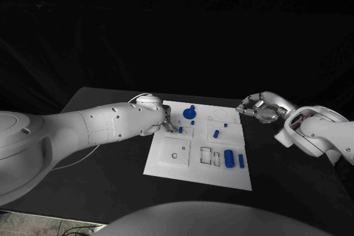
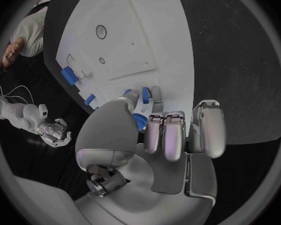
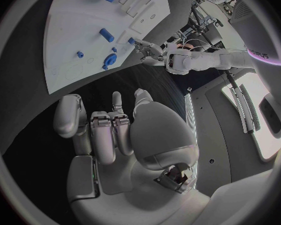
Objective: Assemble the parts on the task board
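The white task board [image 1: 193, 169] lies mid-table. My left hand [image 1: 163, 123] is over the board's far left edge, and its thumb and fingers are open around a small blue part [image 2: 140, 120] standing on the board [image 2: 154, 30]. Another small blue part [image 1: 180, 129] stands by its fingertips. On the board are a round blue knob [image 1: 190, 113], a blue peg [image 1: 216, 134] and two blue cylinders [image 1: 229, 158]. My right hand [image 1: 258, 109] hovers off the board's far right corner over the black table, fingers curled in with nothing in them [image 3: 112, 130].
A square recess with a small ring [image 1: 177, 151] and narrow slots [image 1: 207, 155] sit in the board's near half. Two tiny blue pieces [image 1: 225, 125] stand near its middle. Black table [image 1: 96, 185] surrounds the board.
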{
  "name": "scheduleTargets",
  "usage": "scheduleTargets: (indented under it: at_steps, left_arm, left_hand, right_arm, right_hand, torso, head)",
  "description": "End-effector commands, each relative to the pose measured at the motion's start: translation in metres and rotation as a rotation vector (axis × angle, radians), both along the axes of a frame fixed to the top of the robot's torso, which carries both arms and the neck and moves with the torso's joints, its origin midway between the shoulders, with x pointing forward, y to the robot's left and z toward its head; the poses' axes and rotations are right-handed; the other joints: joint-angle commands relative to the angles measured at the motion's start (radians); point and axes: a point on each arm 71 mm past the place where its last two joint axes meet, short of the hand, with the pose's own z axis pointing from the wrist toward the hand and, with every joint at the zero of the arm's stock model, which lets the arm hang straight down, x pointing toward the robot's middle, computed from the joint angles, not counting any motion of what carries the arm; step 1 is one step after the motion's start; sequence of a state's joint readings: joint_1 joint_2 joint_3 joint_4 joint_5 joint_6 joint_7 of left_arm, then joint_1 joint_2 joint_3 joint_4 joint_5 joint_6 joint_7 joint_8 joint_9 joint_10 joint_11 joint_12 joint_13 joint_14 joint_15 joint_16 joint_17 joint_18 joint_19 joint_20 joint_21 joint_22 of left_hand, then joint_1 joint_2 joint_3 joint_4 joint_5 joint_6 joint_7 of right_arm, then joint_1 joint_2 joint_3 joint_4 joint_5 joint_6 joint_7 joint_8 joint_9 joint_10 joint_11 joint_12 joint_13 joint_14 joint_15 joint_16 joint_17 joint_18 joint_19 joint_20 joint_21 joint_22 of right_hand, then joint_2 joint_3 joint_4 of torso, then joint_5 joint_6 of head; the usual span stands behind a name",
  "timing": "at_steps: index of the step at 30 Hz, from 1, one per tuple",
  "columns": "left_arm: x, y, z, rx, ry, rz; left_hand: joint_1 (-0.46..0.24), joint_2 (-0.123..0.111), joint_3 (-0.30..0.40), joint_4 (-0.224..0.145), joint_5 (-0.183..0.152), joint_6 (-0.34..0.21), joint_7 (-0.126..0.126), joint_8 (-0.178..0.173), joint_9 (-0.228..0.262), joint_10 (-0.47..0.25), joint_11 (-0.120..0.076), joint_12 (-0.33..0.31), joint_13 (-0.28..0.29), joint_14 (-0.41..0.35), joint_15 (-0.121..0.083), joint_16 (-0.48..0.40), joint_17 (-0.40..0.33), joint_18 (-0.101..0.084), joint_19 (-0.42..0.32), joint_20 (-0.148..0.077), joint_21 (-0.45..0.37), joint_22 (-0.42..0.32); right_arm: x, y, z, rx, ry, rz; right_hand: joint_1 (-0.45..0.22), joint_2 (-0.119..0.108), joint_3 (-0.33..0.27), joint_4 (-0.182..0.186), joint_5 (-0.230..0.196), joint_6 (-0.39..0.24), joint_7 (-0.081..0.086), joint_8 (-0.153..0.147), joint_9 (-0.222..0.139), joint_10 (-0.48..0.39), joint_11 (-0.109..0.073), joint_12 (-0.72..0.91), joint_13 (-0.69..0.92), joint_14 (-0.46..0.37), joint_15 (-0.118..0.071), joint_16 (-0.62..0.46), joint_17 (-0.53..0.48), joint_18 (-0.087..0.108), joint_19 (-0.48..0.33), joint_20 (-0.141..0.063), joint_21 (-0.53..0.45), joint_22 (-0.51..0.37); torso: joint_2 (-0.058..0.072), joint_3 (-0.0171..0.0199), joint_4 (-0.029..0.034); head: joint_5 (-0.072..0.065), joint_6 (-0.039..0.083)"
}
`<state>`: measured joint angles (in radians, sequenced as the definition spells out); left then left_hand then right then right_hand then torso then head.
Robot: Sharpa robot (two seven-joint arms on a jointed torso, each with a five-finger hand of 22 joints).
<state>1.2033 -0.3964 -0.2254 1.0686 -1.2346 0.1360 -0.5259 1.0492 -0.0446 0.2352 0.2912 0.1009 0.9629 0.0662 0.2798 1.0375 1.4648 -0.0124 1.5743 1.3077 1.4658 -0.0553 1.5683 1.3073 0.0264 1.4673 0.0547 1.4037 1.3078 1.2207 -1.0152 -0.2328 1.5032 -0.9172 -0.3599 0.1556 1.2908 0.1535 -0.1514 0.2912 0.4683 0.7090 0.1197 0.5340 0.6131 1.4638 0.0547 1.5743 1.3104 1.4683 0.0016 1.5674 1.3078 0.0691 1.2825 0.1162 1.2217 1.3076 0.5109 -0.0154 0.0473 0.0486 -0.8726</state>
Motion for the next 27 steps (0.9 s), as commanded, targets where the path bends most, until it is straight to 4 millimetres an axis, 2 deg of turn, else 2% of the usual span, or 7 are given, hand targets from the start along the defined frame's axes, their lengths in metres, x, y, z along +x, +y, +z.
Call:
scheduleTargets:
  at_steps: [1, 10, 14, 18, 21, 24, 27]
  left_arm:
    - [-0.0018, 0.0004, -0.0033, -0.001, 0.016, -0.011]
    - [-0.0014, 0.0022, -0.003, -0.038, 0.017, 0.003]
    - [-0.0009, 0.0034, -0.0031, -0.048, 0.019, 0.01]
    - [-0.0007, 0.0044, -0.0031, -0.053, 0.02, 0.013]
    - [-0.0007, 0.0052, -0.0029, -0.057, 0.019, 0.014]
    - [-0.0008, 0.0064, -0.0027, -0.061, 0.017, 0.015]
    - [-0.0008, 0.0077, -0.0022, -0.066, 0.012, 0.017]
  left_hand:
    - [-0.029, 0.003, -0.02, 0.001, -0.016, -0.018, 0.002, -0.011, -0.01, 0.106, 0.01, -0.004, 0.263, 0.105, 0.008, 0.003, 0.263, 0.015, 0.001, 0.008, -0.005, 0.208]
    - [-0.059, 0.004, -0.049, 0.001, -0.012, -0.045, 0.009, -0.022, -0.013, 0.106, 0.014, -0.004, 0.263, 0.105, 0.011, 0.003, 0.263, 0.016, -0.001, 0.012, -0.007, 0.207]
    - [-0.069, 0.013, -0.057, 0.002, 0.002, -0.046, 0.01, -0.021, -0.013, 0.106, 0.018, -0.004, 0.263, 0.105, 0.014, 0.003, 0.263, 0.016, -0.002, 0.014, -0.009, 0.207]
    - [-0.068, 0.025, -0.063, 0.001, 0.049, -0.044, 0.01, -0.02, -0.015, 0.106, 0.02, -0.004, 0.263, 0.105, 0.017, 0.003, 0.263, 0.017, -0.004, 0.017, -0.012, 0.206]
    - [-0.049, 0.035, -0.057, 0.0, 0.114, -0.044, 0.01, -0.02, -0.017, 0.106, 0.02, -0.004, 0.263, 0.105, 0.018, 0.003, 0.263, 0.017, -0.005, 0.019, -0.014, 0.205]
    - [-0.042, 0.038, -0.051, 0.001, 0.136, -0.043, 0.009, -0.02, -0.019, 0.106, 0.02, -0.004, 0.263, 0.105, 0.018, 0.003, 0.263, 0.017, -0.006, 0.019, -0.014, 0.205]
    - [-0.046, 0.041, -0.049, 0.003, 0.144, -0.043, 0.01, -0.02, -0.02, 0.106, 0.02, -0.004, 0.263, 0.105, 0.018, 0.003, 0.263, 0.018, -0.006, 0.02, -0.015, 0.205]
  right_arm:
    - [-0.0004, 0.0006, -0.0001, 0.0, -0.003, 0.009]
    - [-0.0003, 0.0003, -0.0003, -0.001, -0.002, 0.008]
    - [-0.0003, 0.0002, -0.0004, -0.001, -0.001, 0.008]
    - [-0.0003, 0.0002, -0.0005, -0.001, 0.0, 0.008]
    - [-0.0003, 0.0004, -0.0006, -0.002, 0.001, 0.009]
    - [-0.0003, 0.0006, -0.0006, -0.002, 0.002, 0.009]
    - [-0.0002, 0.0005, -0.0007, -0.002, 0.003, 0.009]
  right_hand:
    - [0.008, 0.003, 0.003, -0.004, 0.004, -0.001, 0.0, -0.004, -0.001, 0.107, -0.002, -0.003, 0.26, 0.103, 0.004, 0.003, 0.263, 0.02, -0.005, 0.002, -0.005, 0.145]
    - [0.009, 0.003, 0.003, -0.004, 0.004, -0.001, 0.0, -0.004, -0.001, 0.107, -0.002, -0.003, 0.26, 0.103, 0.004, 0.003, 0.263, 0.02, -0.004, 0.002, -0.004, 0.146]
    - [0.009, 0.003, 0.003, -0.004, 0.004, -0.001, 0.0, -0.004, -0.001, 0.107, -0.002, -0.003, 0.26, 0.103, 0.004, 0.003, 0.263, 0.02, -0.004, 0.002, -0.004, 0.146]
    - [0.009, 0.003, 0.003, -0.004, 0.004, -0.001, 0.0, -0.004, -0.001, 0.107, -0.002, -0.003, 0.26, 0.103, 0.004, 0.003, 0.263, 0.02, -0.004, 0.002, -0.004, 0.146]
    - [0.009, 0.003, 0.003, -0.004, 0.004, -0.001, 0.0, -0.004, -0.001, 0.107, -0.002, -0.003, 0.26, 0.103, 0.004, 0.003, 0.263, 0.02, -0.004, 0.002, -0.004, 0.146]
    - [0.009, 0.003, 0.003, -0.004, 0.004, -0.001, 0.0, -0.004, -0.001, 0.107, -0.002, -0.003, 0.26, 0.103, 0.004, 0.003, 0.263, 0.02, -0.004, 0.002, -0.004, 0.146]
    - [0.009, 0.003, 0.003, -0.004, 0.004, -0.001, 0.0, -0.004, -0.001, 0.107, -0.002, -0.003, 0.26, 0.103, 0.004, 0.003, 0.263, 0.02, -0.004, 0.002, -0.004, 0.146]
  torso:
    - [0.0, 0.0001, 0.0001]
    - [0.0, -0.0005, 0.0004]
    - [-0.001, -0.0001, 0.0006]
    - [0.0, -0.0003, 0.0011]
    - [-0.001, -0.0003, 0.001]
    - [-0.001, -0.0002, 0.0013]
    - [-0.002, -0.0006, 0.0011]
  head:
    - [-0.001, 0.0]
    - [-0.002, 0.0]
    - [-0.002, 0.0]
    - [-0.001, 0.0]
    - [-0.001, 0.0]
    - [-0.002, 0.0]
    - [-0.002, 0.0]
